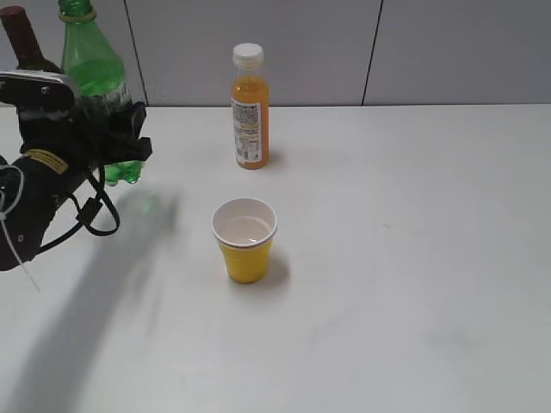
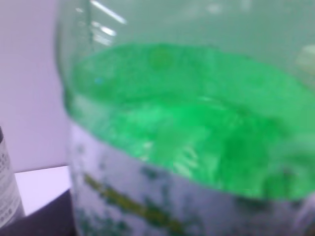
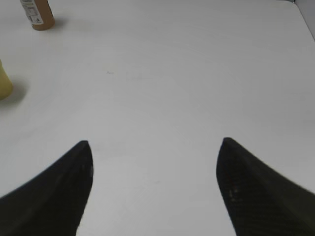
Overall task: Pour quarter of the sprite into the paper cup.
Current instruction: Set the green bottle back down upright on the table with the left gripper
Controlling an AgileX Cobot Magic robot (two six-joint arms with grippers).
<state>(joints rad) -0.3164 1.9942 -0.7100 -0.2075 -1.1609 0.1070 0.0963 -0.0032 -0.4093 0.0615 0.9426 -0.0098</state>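
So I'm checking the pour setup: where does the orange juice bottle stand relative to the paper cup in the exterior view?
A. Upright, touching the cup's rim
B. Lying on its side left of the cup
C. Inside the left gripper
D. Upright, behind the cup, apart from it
D: the orange juice bottle stands upright with its white cap on, farther back on the table than the paper cup, with bare tabletop between them.

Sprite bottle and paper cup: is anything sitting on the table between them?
No. In the exterior view only bare white table lies between the sprite bottle and the paper cup.
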